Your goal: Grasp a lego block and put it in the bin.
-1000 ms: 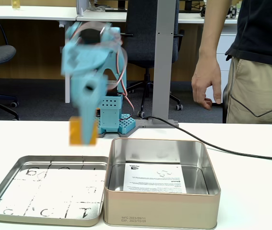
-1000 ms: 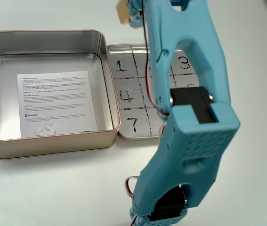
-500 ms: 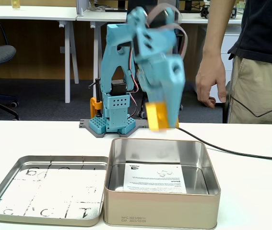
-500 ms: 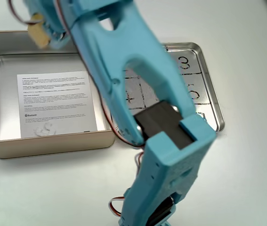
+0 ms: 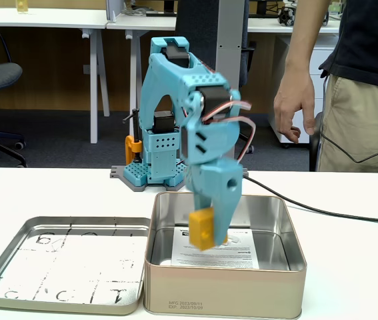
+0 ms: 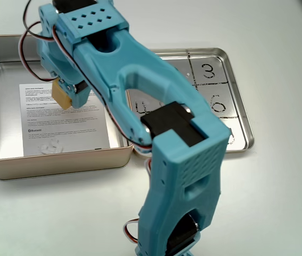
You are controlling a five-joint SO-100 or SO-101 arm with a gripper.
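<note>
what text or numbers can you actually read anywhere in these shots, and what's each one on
"3": drawn in black on the shallow lid tray, far grid cell.
"6": same tray, the cell below the 3.
"EXP: 2023/10/09": printed on the bin front wall; the line above it looks like "MFG: 2023/09/11".
Other tray digits: hidden by the arm or upside down and smudged.
White paper in the bin: several printed lines, too small to read.
</note>
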